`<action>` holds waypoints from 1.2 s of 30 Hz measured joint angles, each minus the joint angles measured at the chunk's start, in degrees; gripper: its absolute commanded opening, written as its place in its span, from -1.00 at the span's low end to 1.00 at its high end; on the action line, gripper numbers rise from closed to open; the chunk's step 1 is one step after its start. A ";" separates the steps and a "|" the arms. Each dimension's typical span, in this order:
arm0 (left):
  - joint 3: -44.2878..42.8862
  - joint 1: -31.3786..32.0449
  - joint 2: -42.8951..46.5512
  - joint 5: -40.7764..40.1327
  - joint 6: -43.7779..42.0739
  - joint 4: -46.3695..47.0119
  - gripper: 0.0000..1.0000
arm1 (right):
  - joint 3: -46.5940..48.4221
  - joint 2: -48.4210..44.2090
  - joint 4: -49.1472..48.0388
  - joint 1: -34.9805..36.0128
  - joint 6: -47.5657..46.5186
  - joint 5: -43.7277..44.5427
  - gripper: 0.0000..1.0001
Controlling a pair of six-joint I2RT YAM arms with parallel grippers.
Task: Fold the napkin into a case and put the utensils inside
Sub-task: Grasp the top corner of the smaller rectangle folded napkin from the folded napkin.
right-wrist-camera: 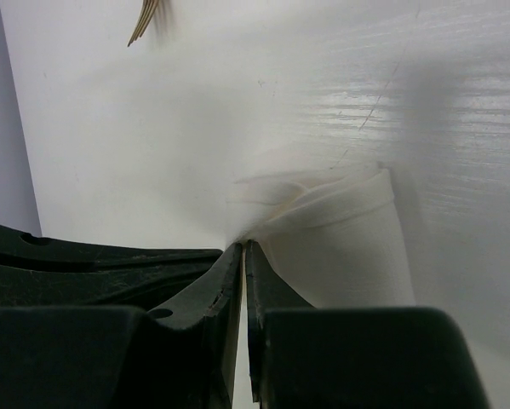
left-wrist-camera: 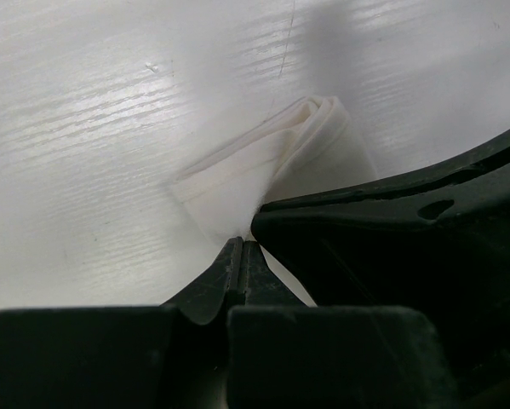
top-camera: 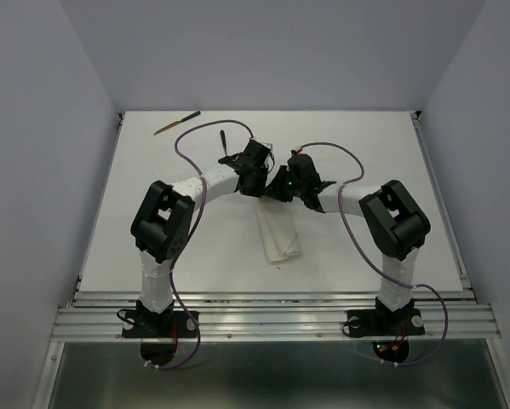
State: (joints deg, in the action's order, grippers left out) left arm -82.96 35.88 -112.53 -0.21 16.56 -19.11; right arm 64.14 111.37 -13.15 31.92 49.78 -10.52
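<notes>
Left pincer (left-wrist-camera: pixel 242 245) shut, right pincer (right-wrist-camera: pixel 243 247) nipping the napkin's (right-wrist-camera: pixel 344 247) far edge (both crowded close).

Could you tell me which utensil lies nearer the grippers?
The dark utensil close to the left gripper; the brown utensil lies off at the far-left corner.

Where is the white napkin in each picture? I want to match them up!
Top view: the napkin lies folded in the middle of the picture.
Left wrist view: the napkin is in the middle, slanting up to the right.
Right wrist view: the napkin is right of the middle, low down.
Shared landmark: the white table under it in all three.
</notes>
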 measured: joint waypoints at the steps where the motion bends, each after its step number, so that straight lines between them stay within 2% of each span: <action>1: 0.00 0.00 0.00 0.11 0.00 0.00 -1.00 | 0.00 0.00 -0.13 0.00 0.00 0.00 -0.78; 24: 0.00 -0.76 0.00 3.19 0.02 0.02 -1.00 | 0.02 3.65 -3.10 0.00 0.87 0.00 -0.79; 36: 0.00 -1.29 0.00 3.82 -0.22 0.33 -1.00 | 3.63 5.68 -1.57 0.00 2.67 2.08 -0.80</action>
State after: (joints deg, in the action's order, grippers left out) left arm -82.96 34.59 -112.53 3.62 16.34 -18.79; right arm 67.77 117.05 -14.72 31.92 52.45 -8.45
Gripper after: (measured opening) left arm 0.022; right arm 0.103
